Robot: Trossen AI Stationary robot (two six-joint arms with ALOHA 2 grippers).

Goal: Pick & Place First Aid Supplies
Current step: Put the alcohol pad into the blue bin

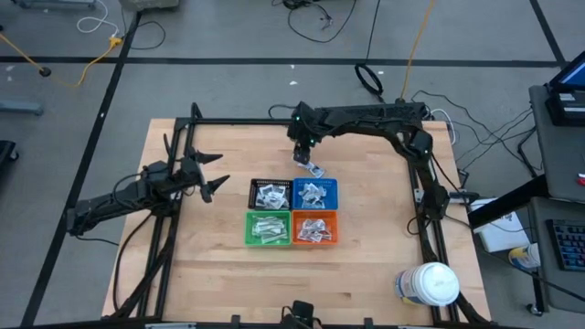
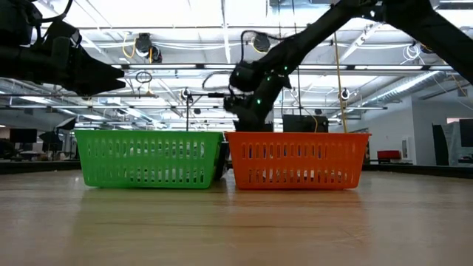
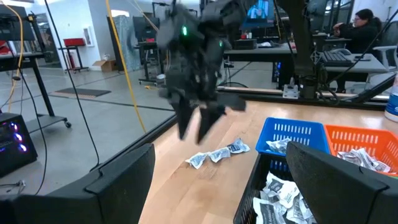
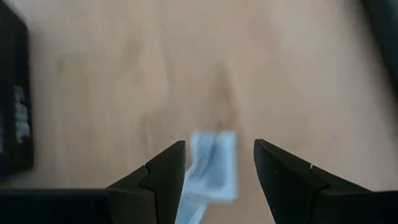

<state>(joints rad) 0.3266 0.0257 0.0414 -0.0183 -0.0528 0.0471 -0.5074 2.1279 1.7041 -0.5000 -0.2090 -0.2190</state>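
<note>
The right gripper (image 4: 219, 163) was held spread directly above a loose packet (image 4: 212, 165) on the counter (image 4: 124, 74), apparently for pinching, while the left gripper (image 1: 212, 181) was parked spread.

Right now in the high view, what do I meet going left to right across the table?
Left claw → black bin → blue bin, with the right claw above loose packets behind it → white jar.
</note>
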